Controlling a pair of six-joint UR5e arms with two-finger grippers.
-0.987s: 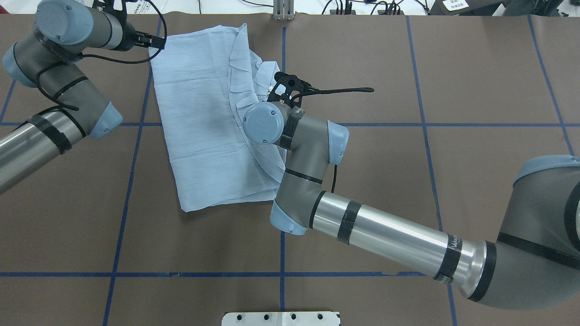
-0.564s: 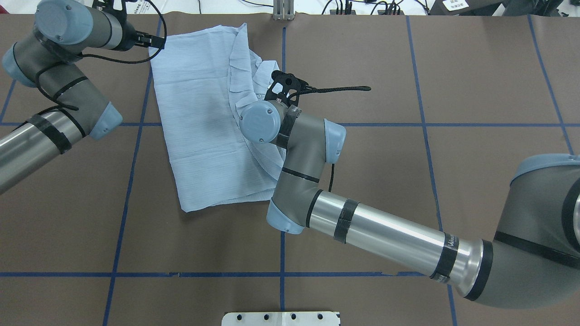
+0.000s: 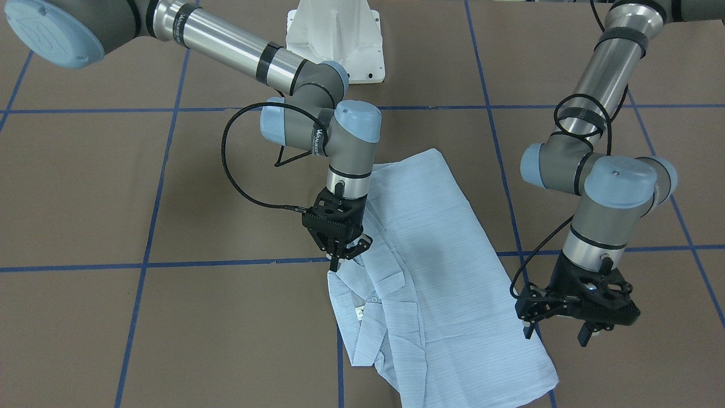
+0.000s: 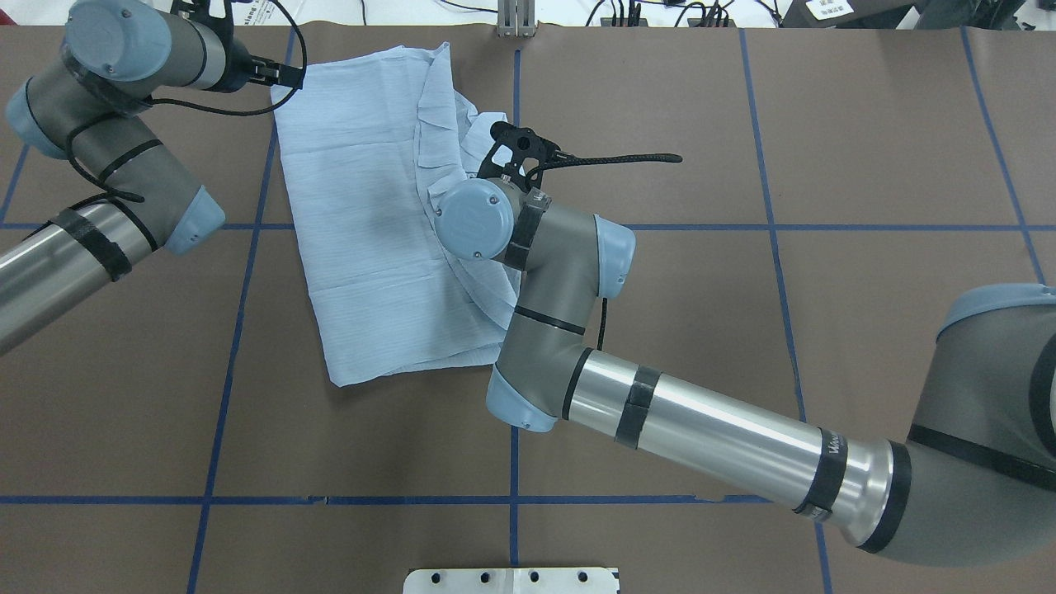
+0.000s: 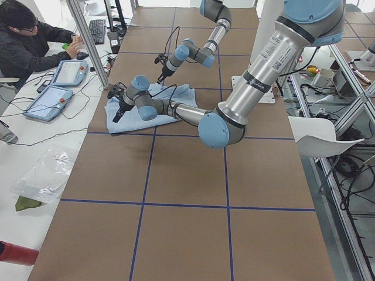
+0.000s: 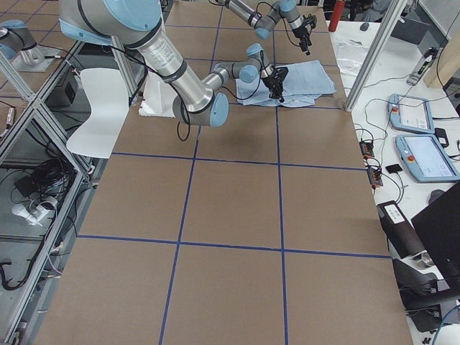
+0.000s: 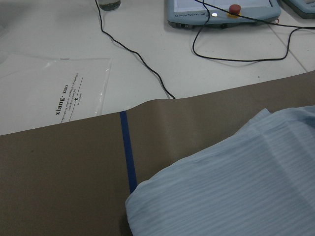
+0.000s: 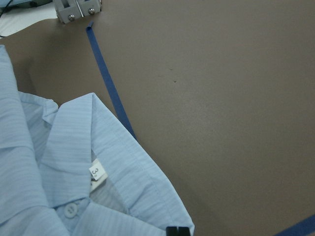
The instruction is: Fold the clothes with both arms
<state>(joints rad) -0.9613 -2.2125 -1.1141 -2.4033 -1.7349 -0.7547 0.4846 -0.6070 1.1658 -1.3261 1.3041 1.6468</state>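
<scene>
The light blue striped shirt (image 3: 436,272) lies folded on the brown table, collar and neck label (image 8: 97,173) toward my right gripper; it also shows in the overhead view (image 4: 371,206). My right gripper (image 3: 335,262) points down at the collar-side edge, its fingertips (image 8: 178,231) together on the shirt's edge. In the overhead view the right gripper (image 4: 503,140) is partly hidden by its wrist. My left gripper (image 3: 559,333) is open and empty, hovering just above the shirt's opposite edge near a far corner (image 7: 147,196).
The white pedestal base (image 3: 334,39) stands at the robot's side. A metal bracket (image 4: 516,18) sits at the table's far edge. Blue tape lines (image 4: 239,330) cross the table. Teach pendants (image 5: 55,88), cables and an operator are beyond the far edge.
My right wrist and gripper have shifted slightly left and toward the far edge at the collar. The shirt and the left arm have hardly moved.
</scene>
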